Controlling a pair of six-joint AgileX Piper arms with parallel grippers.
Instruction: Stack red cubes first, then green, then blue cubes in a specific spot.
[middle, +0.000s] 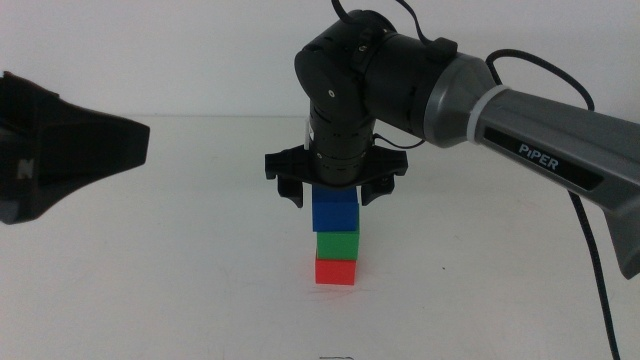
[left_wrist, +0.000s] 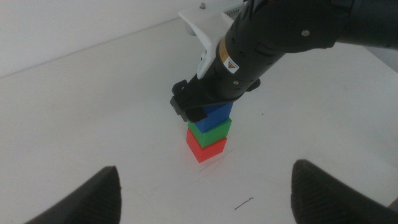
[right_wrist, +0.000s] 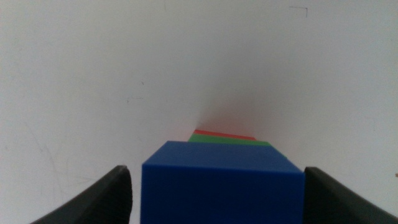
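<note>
Three cubes stand on the white counter, one of each colour, piled into a single column a little right of centre and below the middle of the middle view. The red cube sits at the bottom, touching the counter; the green cube rests on it; the blue cube tops the pile. All three are small, matte, plain-faced and of equal size, with sharp edges, and their front faces line up closely, the green one set very slightly to the right. Two claws are in view. The right claw hangs from the dark arm that enters from the right edge of the middle view and points straight down over the column, its two dark jaws spread to either side of the blue cube's upper part; in the right wrist view a pale gap shows between the left jaw and the cube's side, so the jaws do not pinch it. The left claw waits at the left edge of the middle view, well apart from the pile, and in its own wrist view its jaws stand wide apart with nothing between them.
</note>
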